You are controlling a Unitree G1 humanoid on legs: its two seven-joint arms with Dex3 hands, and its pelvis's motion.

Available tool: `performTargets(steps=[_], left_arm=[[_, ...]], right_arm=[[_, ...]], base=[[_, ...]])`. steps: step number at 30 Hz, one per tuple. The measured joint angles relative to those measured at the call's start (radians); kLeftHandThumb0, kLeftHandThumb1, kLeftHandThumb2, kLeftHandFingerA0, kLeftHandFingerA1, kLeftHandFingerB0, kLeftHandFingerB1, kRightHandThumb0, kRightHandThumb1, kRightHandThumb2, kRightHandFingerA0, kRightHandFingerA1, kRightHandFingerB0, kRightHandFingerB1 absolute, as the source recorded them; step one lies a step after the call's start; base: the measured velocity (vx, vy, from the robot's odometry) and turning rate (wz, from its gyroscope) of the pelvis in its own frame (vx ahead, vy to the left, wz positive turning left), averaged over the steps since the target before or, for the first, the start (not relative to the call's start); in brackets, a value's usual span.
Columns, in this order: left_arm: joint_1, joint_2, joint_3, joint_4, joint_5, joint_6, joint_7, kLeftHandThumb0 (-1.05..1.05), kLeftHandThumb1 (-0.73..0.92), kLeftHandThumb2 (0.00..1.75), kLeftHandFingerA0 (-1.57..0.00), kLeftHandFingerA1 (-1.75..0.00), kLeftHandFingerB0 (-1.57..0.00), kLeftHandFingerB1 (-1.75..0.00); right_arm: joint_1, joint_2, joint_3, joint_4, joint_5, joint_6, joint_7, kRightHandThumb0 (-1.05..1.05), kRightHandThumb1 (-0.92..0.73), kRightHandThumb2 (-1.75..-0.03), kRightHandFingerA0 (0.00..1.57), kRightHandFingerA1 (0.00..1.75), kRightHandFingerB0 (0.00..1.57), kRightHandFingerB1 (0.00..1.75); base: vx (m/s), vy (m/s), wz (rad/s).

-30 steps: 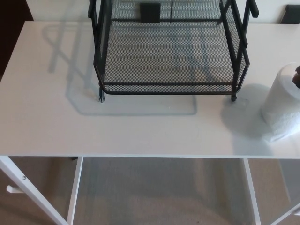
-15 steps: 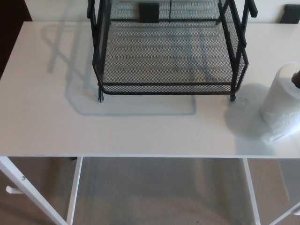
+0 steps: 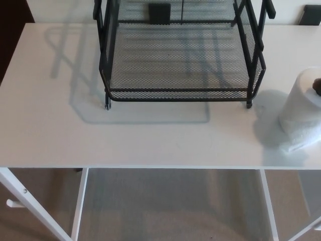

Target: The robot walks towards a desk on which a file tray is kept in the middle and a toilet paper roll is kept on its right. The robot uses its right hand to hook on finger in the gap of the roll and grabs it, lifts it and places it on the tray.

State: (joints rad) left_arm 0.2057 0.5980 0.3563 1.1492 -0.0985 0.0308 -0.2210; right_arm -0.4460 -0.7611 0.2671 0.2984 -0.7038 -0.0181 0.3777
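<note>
White desk [image 3: 60, 125] bearing a black mesh file tray [image 3: 180, 65] at its middle. The toilet paper roll [image 3: 301, 115] stands upright right of the tray, apart from it, at the picture's edge. Left hand and right hand are out of view, so their state cannot be told.

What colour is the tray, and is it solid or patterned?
The tray is black, with a fine wire-mesh pattern, shown best in the head view.

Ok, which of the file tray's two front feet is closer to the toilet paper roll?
The front foot on the robot's right; it stands near the toilet paper roll, while the left foot is across the file tray.
</note>
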Motion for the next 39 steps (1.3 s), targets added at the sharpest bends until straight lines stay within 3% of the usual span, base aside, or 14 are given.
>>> performTargets(steps=[4,6,12,14,15,17,22,23,24,26,28,30,38,39], left_arm=[[-0.007,0.000,-0.007,0.007,0.000,0.000,0.000,-0.71,0.85,0.65,-0.44,-0.74,-0.19,-0.54],[-0.010,0.000,-0.006,0.009,-0.001,0.000,0.000,-0.73,0.68,1.01,-0.42,-0.71,-0.18,-0.58],[-0.006,0.000,-0.009,0.008,0.000,0.000,0.000,-0.72,0.86,0.66,-0.45,-0.72,-0.20,-0.55],[-0.005,0.000,-0.010,0.008,0.000,0.000,0.000,-0.72,0.68,1.01,-0.43,-0.71,-0.17,-0.57],[-0.005,0.000,-0.011,0.008,0.000,0.000,0.000,-0.72,0.86,0.66,-0.45,-0.71,-0.20,-0.53],[-0.005,0.000,-0.013,0.008,0.000,0.000,0.000,-0.70,0.85,0.65,-0.45,-0.72,-0.19,-0.54],[-0.007,-0.001,-0.015,0.012,0.000,0.000,0.000,-0.71,0.83,0.65,-0.42,-0.70,-0.19,-0.54],[-0.008,-0.001,-0.015,0.014,0.000,0.000,0.000,-0.72,0.66,0.97,-0.41,-0.70,-0.20,-0.58],[-0.009,-0.001,-0.015,0.015,-0.001,0.000,0.000,-0.70,0.84,0.65,-0.41,-0.70,-0.17,-0.54],[-0.009,-0.001,-0.015,0.017,-0.001,0.000,0.000,-0.70,0.84,0.65,-0.41,-0.70,-0.17,-0.54],[-0.009,-0.001,-0.017,0.019,0.000,0.000,0.000,-0.72,0.85,0.66,-0.45,-0.71,-0.22,-0.55],[-0.011,-0.001,-0.019,0.025,0.000,0.000,0.000,-0.71,0.86,0.66,-0.47,-0.72,-0.21,-0.55],[-0.007,0.000,-0.028,0.030,0.002,-0.022,0.002,-0.72,0.86,0.66,-0.44,-0.69,-0.23,-0.54],[-0.005,0.000,-0.028,0.028,0.002,-0.025,0.002,-0.72,0.87,0.66,-0.48,-0.69,-0.23,-0.54]], right_arm=[[-0.015,0.015,0.014,0.040,-0.001,-0.012,-0.037,-0.45,-0.58,-0.59,0.81,1.09,0.49,0.36],[-0.021,0.020,0.026,0.065,-0.004,-0.021,-0.062,-0.27,-0.69,-0.64,0.82,1.61,0.83,0.50],[-0.030,0.037,0.046,0.094,-0.023,-0.061,-0.178,-0.17,-0.60,-0.77,0.94,1.53,1.00,0.69],[-0.030,0.041,0.046,0.097,-0.029,-0.072,-0.209,-0.19,-0.61,-0.65,0.91,1.64,0.96,0.78],[-0.030,0.043,0.046,0.100,-0.031,-0.079,-0.225,-0.21,-0.61,-0.62,0.89,1.66,0.93,0.89],[-0.029,0.047,0.047,0.108,-0.036,-0.093,-0.258,-0.25,-0.65,-0.60,0.84,1.72,0.84,1.14],[-0.022,0.049,0.049,0.127,-0.043,-0.127,-0.330,-0.30,-0.63,-0.64,0.84,1.60,0.93,0.72],[-0.019,0.049,0.049,0.132,-0.044,-0.136,-0.350,-0.29,-0.63,-0.59,0.89,1.59,0.94,0.69],[-0.017,0.049,0.050,0.134,-0.045,-0.141,-0.362,-0.29,-0.61,-0.58,0.91,1.59,0.95,0.65],[-0.011,0.051,0.050,0.139,-0.045,-0.154,-0.393,-0.29,-0.61,-0.58,0.91,1.59,0.95,0.65],[-0.004,0.052,0.050,0.144,-0.046,-0.168,-0.424,-0.19,-0.64,-0.68,0.86,1.70,0.79,1.24],[0.006,0.051,0.048,0.148,-0.048,-0.184,-0.454,-0.23,-0.64,-0.67,0.90,1.60,0.89,0.88],[0.013,0.026,-0.063,0.111,-0.025,-0.240,-0.509,-0.20,-0.70,-0.72,0.89,1.52,0.82,1.09],[0.013,0.020,-0.080,0.099,-0.020,-0.239,-0.507,-0.24,-0.70,-0.62,0.88,1.50,0.85,0.85]], base=[[0.00,0.000,0.00],[0.00,0.000,0.00],[0.00,0.000,0.00],[0.00,0.000,0.00],[0.00,0.000,0.00],[0.00,0.000,0.00],[0.00,0.000,0.00],[0.00,0.000,0.00],[0.00,0.000,0.00],[0.00,0.000,0.00],[0.00,0.000,0.00],[0.00,0.000,0.00],[0.00,0.000,0.00],[0.00,0.000,0.00]])
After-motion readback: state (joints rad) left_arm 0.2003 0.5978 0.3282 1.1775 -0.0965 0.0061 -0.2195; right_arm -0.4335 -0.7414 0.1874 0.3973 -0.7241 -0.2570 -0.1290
